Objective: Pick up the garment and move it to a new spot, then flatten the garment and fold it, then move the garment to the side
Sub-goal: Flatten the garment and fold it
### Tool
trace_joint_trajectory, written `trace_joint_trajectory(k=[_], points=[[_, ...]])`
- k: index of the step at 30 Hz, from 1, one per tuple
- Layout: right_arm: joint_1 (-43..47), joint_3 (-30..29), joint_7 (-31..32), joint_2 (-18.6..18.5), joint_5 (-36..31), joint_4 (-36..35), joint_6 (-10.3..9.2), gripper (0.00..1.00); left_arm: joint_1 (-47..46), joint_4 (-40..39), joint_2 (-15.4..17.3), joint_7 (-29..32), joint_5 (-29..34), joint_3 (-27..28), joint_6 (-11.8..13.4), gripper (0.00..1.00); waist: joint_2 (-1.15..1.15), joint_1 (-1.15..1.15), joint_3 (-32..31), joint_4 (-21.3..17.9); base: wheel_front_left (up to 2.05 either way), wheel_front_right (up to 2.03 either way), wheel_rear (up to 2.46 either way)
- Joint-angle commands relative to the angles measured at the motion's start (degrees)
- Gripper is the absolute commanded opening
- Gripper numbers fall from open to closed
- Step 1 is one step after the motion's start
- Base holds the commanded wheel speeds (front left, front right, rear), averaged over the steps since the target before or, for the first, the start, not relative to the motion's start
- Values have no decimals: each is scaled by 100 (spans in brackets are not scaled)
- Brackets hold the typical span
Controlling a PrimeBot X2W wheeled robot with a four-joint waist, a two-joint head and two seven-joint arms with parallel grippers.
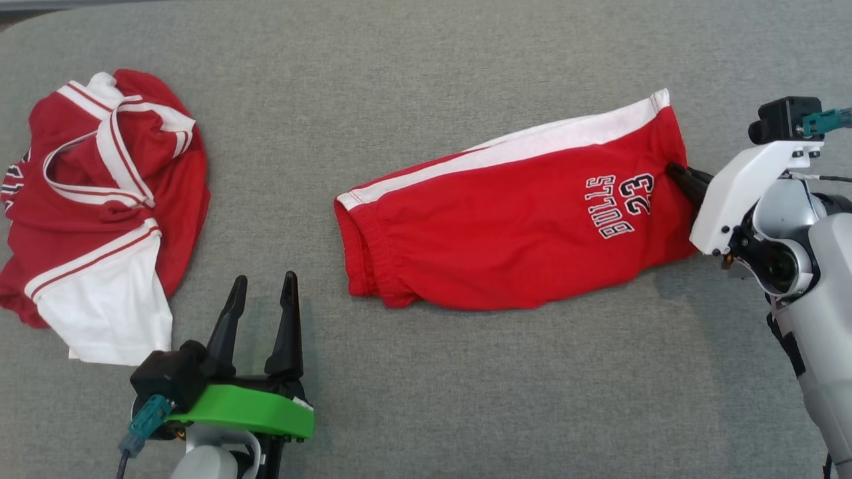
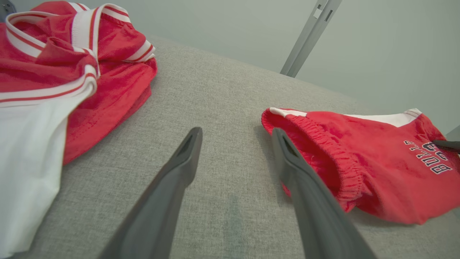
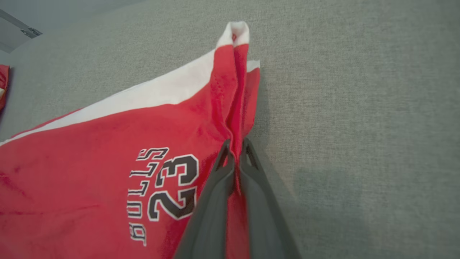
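Note:
The garment is a pair of red shorts point(image 1: 506, 226) with a white side stripe and "BULLS 23" printed on it, lying on the grey cloth surface right of centre. My right gripper point(image 1: 675, 171) is shut on the leg hem at the shorts' right end; in the right wrist view its fingers pinch a bunched fold of red fabric point(image 3: 235, 144). My left gripper point(image 1: 264, 279) stands open near the front left, nothing between its fingers, left of the shorts' elastic waistband point(image 2: 323, 162). In the left wrist view the open gripper point(image 2: 237, 133) points along the surface.
A crumpled red and white jersey point(image 1: 100, 219) lies at the far left, also seen in the left wrist view point(image 2: 54, 72). The grey padded surface point(image 1: 466, 386) spreads all around. A metal post point(image 2: 305, 36) rises behind it.

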Motion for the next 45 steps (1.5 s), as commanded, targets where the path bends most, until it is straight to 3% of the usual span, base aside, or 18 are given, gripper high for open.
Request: trace_joint_trajectory(k=[1,12,18,23,27,32,39,45], points=[[200,-83,29,-50,64,-96,-2,0,114,-30,71,-16,47,35,-27,100,0,0,-312,-345,0,0,0],[846,-1084,-157,83,-123,-108,-2,0,307,-109,175,12,133,-45,-15,100,0,0,-355,-337,0,0,0],[799,-1728,-376,-106,-478,162,-2,0,362,-92,161,51,144,-135,-11,100,0,0,-411,-216,0,0,0],[815,-1963,-342,-190,-643,-220,-1,0,430,-31,109,42,142,-177,33,100,0,0,-509,-117,0,0,0],[1065,-1542,-134,123,-718,-998,-1,0,538,21,44,19,90,-154,64,100,0,0,-624,-124,0,0,0],[1293,-607,71,860,-823,-1549,-1,0,599,62,-21,-2,98,-146,75,100,0,0,-670,-206,0,0,0],[1085,144,-383,1548,-991,-961,-1,0,513,181,-16,-14,181,-193,10,100,0,0,-686,-198,0,0,0],[784,696,-857,1616,-588,-410,-1,0,518,287,-39,-8,197,-247,-2,100,0,0,-692,-93,0,0,0]])
